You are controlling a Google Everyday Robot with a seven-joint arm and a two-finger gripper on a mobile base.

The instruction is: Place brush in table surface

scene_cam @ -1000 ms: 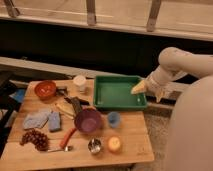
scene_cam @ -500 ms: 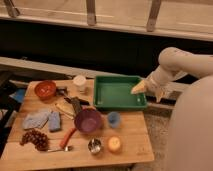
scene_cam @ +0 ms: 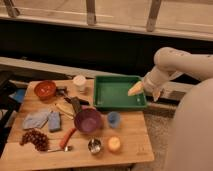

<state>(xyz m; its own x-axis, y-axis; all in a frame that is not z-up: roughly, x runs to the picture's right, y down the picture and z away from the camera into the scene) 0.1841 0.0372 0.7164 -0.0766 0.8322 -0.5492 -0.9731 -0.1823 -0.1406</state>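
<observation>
The brush, a small dark oblong block, lies on the pale wooden table surface, just behind the purple bowl and touching or nearly touching its rim. My gripper, pale yellow at the tip, hangs at the right edge of the green tray, far to the right of the brush. It holds nothing that I can see.
An orange bowl and a white cup stand at the back left. A cream stick, blue-grey cloths, grapes, an orange-red handled utensil, a metal cup, a blue cup and a yellow item lie around the bowl.
</observation>
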